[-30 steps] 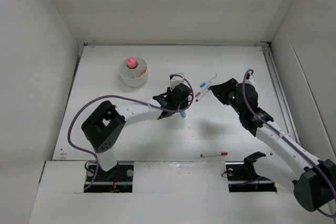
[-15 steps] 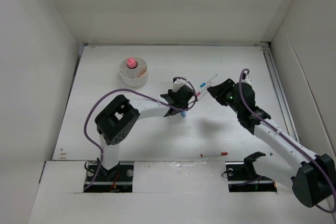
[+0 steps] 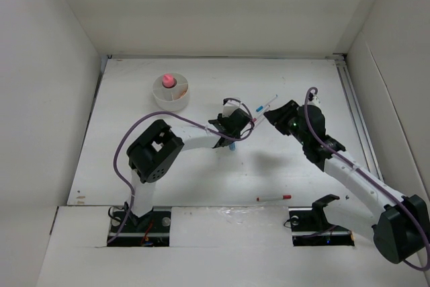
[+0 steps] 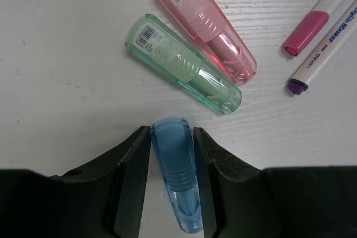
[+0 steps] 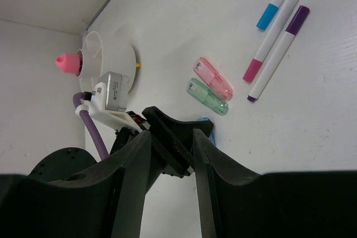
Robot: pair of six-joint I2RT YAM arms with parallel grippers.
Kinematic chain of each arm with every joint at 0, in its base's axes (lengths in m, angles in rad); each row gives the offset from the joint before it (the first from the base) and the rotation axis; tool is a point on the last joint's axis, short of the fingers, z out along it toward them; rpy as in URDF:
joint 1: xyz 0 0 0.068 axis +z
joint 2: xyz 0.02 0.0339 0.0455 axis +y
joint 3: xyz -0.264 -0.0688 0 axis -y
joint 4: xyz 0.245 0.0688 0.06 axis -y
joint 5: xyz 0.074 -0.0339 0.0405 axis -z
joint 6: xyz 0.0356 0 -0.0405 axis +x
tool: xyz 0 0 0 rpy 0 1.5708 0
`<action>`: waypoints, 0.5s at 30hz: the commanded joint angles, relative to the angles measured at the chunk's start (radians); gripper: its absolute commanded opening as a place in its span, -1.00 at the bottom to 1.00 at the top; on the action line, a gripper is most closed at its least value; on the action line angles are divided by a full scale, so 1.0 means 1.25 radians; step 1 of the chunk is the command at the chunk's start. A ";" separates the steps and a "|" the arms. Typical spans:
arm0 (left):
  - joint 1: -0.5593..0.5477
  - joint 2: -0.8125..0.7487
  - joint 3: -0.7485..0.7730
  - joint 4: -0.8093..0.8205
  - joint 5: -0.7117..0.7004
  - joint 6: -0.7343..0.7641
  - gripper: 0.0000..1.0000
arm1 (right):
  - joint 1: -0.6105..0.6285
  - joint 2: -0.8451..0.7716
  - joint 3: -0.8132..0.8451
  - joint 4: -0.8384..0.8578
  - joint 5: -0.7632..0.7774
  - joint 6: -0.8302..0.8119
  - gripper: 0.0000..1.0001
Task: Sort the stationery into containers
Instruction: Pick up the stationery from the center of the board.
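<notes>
Far to the left on the white bench (image 3: pixel 134 99) stands the low round white plastic cup with inner dividers (image 3: pixel 176 104). A short pink cylinder (image 3: pixel 168 81) stands upright in its far compartment. To the right of the cup, near the middle of the bench, my left fingers (image 4: pixel 172 133) are clenched on a small translucent blue plastic capsule (image 4: pixel 177 176). One finger presses each of its long sides, and its rounded tip pokes out past them. I cannot tell whether it is lifted or rests on the bench.

Just beyond that tip lie a translucent green capsule (image 4: pixel 184 63) and a translucent pink capsule (image 4: pixel 206 24). They are of the same shape, side by side and close together, both slanted, each with a barcode sticker at one end.

To their right lie three thin white pens, close together and roughly parallel: a pen with a blue cap (image 5: pixel 277 1), a pen with a pink cap (image 5: pixel 273 34) and a pen with a purple cap (image 5: pixel 279 51).

Right of the pens my right fingers (image 5: pixel 170 135) hang released above the bench, apart with nothing between them, pointed toward my left arm (image 3: pixel 195 140).

Well apart from all this, near the front edge of the bench, a thin white pen with a red cap (image 3: pixel 273 197) lies alone
</notes>
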 commanded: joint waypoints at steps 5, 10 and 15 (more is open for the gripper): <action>-0.002 -0.020 -0.013 -0.015 -0.018 -0.006 -0.91 | 0.005 -0.010 0.034 0.029 0.002 -0.014 -0.16; -0.002 -0.103 -0.056 -0.004 -0.018 -0.006 -1.00 | 0.005 -0.018 0.034 0.029 0.004 -0.014 -0.16; -0.002 -0.222 -0.083 0.014 -0.065 0.002 -1.00 | 0.005 -0.018 0.034 0.029 0.003 -0.014 -0.16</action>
